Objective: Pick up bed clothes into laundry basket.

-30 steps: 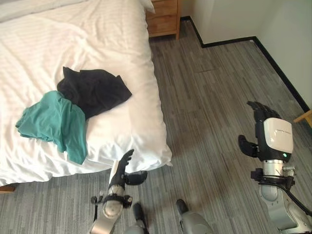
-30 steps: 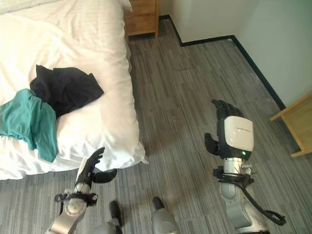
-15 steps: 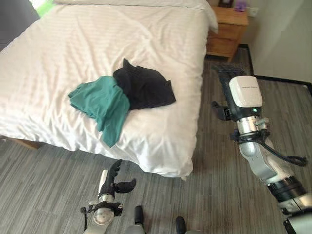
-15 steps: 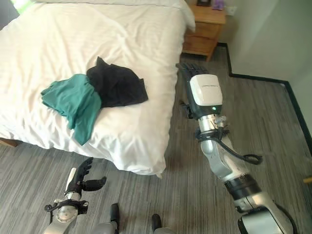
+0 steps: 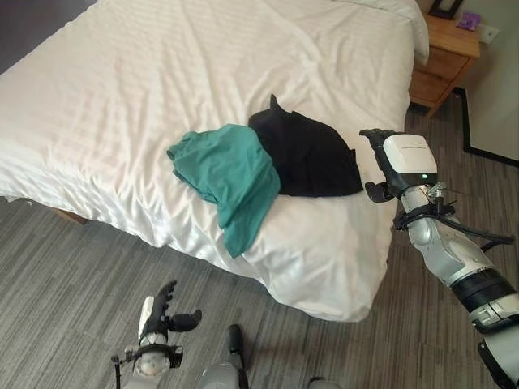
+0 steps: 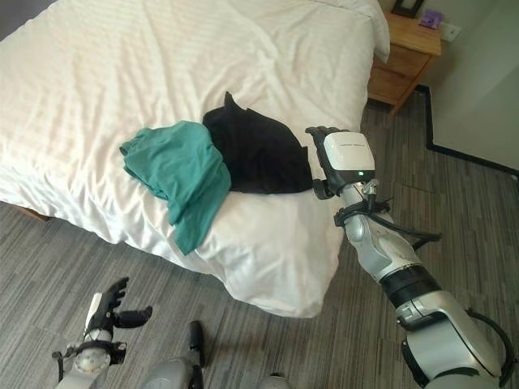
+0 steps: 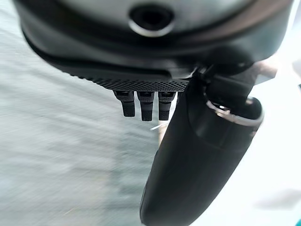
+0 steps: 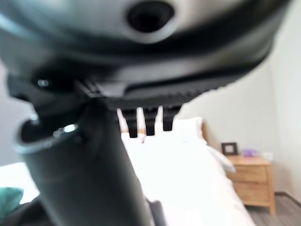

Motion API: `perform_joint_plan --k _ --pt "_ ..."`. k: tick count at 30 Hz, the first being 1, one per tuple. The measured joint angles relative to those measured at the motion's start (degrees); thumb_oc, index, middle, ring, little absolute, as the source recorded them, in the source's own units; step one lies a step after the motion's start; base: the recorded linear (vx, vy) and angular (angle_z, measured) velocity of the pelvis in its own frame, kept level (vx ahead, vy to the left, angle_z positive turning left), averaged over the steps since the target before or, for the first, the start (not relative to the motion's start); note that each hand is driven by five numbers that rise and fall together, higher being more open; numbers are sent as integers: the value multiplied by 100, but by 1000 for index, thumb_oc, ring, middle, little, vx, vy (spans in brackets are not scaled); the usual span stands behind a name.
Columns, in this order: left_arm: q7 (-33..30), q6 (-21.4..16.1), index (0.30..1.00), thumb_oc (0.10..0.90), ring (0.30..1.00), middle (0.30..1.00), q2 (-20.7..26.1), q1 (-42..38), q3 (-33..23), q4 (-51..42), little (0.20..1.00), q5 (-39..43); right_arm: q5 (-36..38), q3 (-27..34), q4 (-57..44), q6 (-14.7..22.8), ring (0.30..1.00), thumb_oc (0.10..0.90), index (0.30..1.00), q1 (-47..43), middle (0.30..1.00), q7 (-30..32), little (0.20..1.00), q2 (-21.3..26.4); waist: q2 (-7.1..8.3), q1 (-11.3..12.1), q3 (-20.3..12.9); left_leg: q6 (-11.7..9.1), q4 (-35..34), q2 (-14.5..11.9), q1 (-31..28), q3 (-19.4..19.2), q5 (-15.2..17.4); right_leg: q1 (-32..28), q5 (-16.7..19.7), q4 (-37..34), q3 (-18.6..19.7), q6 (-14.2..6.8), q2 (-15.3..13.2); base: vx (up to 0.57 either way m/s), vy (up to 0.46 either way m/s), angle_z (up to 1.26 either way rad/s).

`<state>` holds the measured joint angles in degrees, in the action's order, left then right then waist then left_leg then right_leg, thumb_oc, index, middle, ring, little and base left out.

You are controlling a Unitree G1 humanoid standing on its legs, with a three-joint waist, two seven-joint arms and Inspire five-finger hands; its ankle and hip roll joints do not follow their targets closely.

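A teal garment (image 5: 227, 166) and a black garment (image 5: 308, 154) lie bunched together on the white bed (image 5: 146, 97), the teal one partly overlapping the black one's left edge. My right hand (image 5: 388, 162) hovers at the bed's right side, just beside the black garment's right edge, fingers straight and holding nothing; its own wrist view shows the straight fingers (image 8: 146, 120) pointing along the bed. My left hand (image 5: 158, 312) hangs low over the floor in front of the bed, open and empty, with straight fingers (image 7: 146, 106).
A wooden nightstand (image 5: 442, 69) stands at the bed's far right, by the wall. A pillow (image 5: 405, 16) lies at the bed's head. Grey plank floor (image 5: 73, 284) runs along the bed's near side and right side.
The camera has swung toward the bed. My right hand has moved in from over the floor to the bed's right edge, close to the black garment. The left hand stays low.
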<state>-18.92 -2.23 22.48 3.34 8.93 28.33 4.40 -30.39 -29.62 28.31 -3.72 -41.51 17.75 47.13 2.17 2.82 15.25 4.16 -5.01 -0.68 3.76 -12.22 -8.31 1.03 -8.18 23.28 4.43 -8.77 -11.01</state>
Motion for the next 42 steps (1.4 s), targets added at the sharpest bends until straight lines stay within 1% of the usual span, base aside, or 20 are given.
perform_joint_plan --k 2,3,4,5,6,7,8,9,10,11,12,14,15,21,26,29,34,37,40,42 --pt "-4 -44 900 800 900 900 74 -318 -17 -9 900 0 63 5 202 -2 900 800 900 -100 900 0 900 1 10 -19 12 57 1 -8 -64 174 47 146 -31 212 96 -39 203 150 -36 53" --pt "-9 -59 900 800 900 900 96 -457 -15 -11 900 -1 119 23 289 21 900 800 900 -172 900 19 900 -1 -71 -103 76 -16 1 -88 -99 343 36 254 -154 276 285 25 494 142 -51 66" --pt "-7 -62 900 800 900 900 97 -525 -9 -14 900 -4 180 39 304 15 900 800 900 -218 900 23 900 3 -131 -162 119 29 0 -123 -108 509 75 384 -214 276 328 53 744 241 -109 77" --pt "-5 -70 900 800 900 900 91 -645 -11 -3 900 -2 294 35 404 27 900 800 900 -346 900 76 900 4 -222 -272 261 -72 0 -241 -126 704 58 628 -340 53 433 176 1172 235 -124 80" --pt "26 -85 900 800 900 900 95 -691 -10 13 900 0 413 22 455 19 900 800 900 -430 900 75 900 4 -210 -350 321 -115 -1 -248 -122 838 31 782 -274 -347 361 281 1305 225 -120 71" --pt "65 -88 900 800 900 900 95 -692 -2 31 900 1 476 22 455 12 900 800 900 -459 900 68 900 11 -207 -378 338 -83 -1 -220 -111 954 72 864 -189 -636 379 409 1349 217 -113 87" --pt "117 -92 900 800 900 900 85 -617 10 56 900 3 591 20 472 -30 900 800 900 -522 900 70 900 1 -149 -476 371 -199 -4 -109 -94 1077 22 925 587 -1390 330 496 1267 131 -68 76" --pt "116 -125 900 800 900 900 51 -542 7 85 900 0 603 30 531 -38 900 800 900 -531 900 112 900 -36 -189 -474 371 -253 -13 -140 -100 1190 90 843 805 -1519 220 617 1283 190 -115 73" --pt "147 -124 900 800 900 900 25 -391 18 50 900 2 654 20 640 -55 900 800 900 -527 900 114 900 -71 -265 -471 376 -320 -30 -235 -115 1256 145 495 1077 -2107 100 642 1333 78 -96 42" --pt "201 -118 900 800 900 900 29 -237 18 43 900 7 681 12 725 -82 900 800 900 -527 900 105 900 -75 -274 -447 380 -478 -18 -298 -122 1225 158 297 1331 -2500 0 855 1361 100 -134 35" --pt "213 -119 900 800 900 900 29 -158 15 43 900 8 703 19 765 -100 900 800 900 -526 900 106 900 -77 -283 -428 384 -569 -8 -342 -131 1190 118 219 1385 -2625 -57 901 1383 91 -121 35" --pt "236 -107 900 800 900 900 -74 36 34 87 900 17 736 15 966 -108 900 800 900 -599 900 106 900 -70 -286 -401 382 -701 -8 -372 -134 1068 70 59 1452 -2847 -164 996 1410 156 -94 27" --pt "237 -111 900 800 900 900 -109 99 70 86 900 27 777 3 973 -110 900 800 900 -645 900 106 900 -73 -286 -368 382 -714 -8 -372 -136 1003 60 52 1446 -2847 -168 1004 1410 108 -53 9" --pt "239 -154 900 800 900 900 -126 33 184 174 900 146 848 -219 1052 -85 900 800 900 -1123 900 107 900 -208 -294 -367 378 -741 -5 -304 -123 984 78 47 1392 -2851 -198 947 1359 58 -51 4" --pt "235 -173 900 800 900 900 -122 -101 172 335 900 259 851 -249 1200 -61 900 800 900 -1279 900 109 900 -416 -305 -325 377 -739 -6 -272 -37 1124 86 82 1359 -2852 -262 906 1338 18 -34 15" --pt "235 -159 900 800 900 900 -133 -50 179 560 900 288 852 -300 1204 -67 900 800 900 -1280 900 107 900 -731 -323 -297 378 -746 -7 -261 -27 1126 103 96 1357 -2852 -256 904 1325 46 -37 -1" --pt "235 -154 900 800 900 900 -177 107 187 596 900 288 855 -377 1225 -61 900 800 900 -1274 900 5 900 -971 -453 -266 371 -742 -5 -232 6 1129 101 129 1365 -2851 -257 897 1295 14 -21 0" --pt "236 -156 900 800 900 900 -184 2 224 686 900 291 874 -380 1567 -62 900 800 900 -1276 900 2 900 -1131 -546 -207 346 -739 -4 -228 67 1127 96 190 1370 -2851 -259 892 1289 -21 -6 0" --pt "240 -162 900 800 900 900 -185 -37 236 727 900 329 932 -382 2066 -66 900 800 900 -1259 900 -9 900 -1402 -586 -210 341 -740 -3 -229 116 1127 96 242 1370 -2851 -257 892 1290 0 0 0" --pt "244 -178 900 800 900 900 -187 -110 242 860 900 353 1003 -375 2542 -45 300 400 300 -1254 300 -6 300 -1579 -620 -206 334 -740 -3 -228 177 1126 92 300 1371 -2851 -257 891 1290 -37 6 0"
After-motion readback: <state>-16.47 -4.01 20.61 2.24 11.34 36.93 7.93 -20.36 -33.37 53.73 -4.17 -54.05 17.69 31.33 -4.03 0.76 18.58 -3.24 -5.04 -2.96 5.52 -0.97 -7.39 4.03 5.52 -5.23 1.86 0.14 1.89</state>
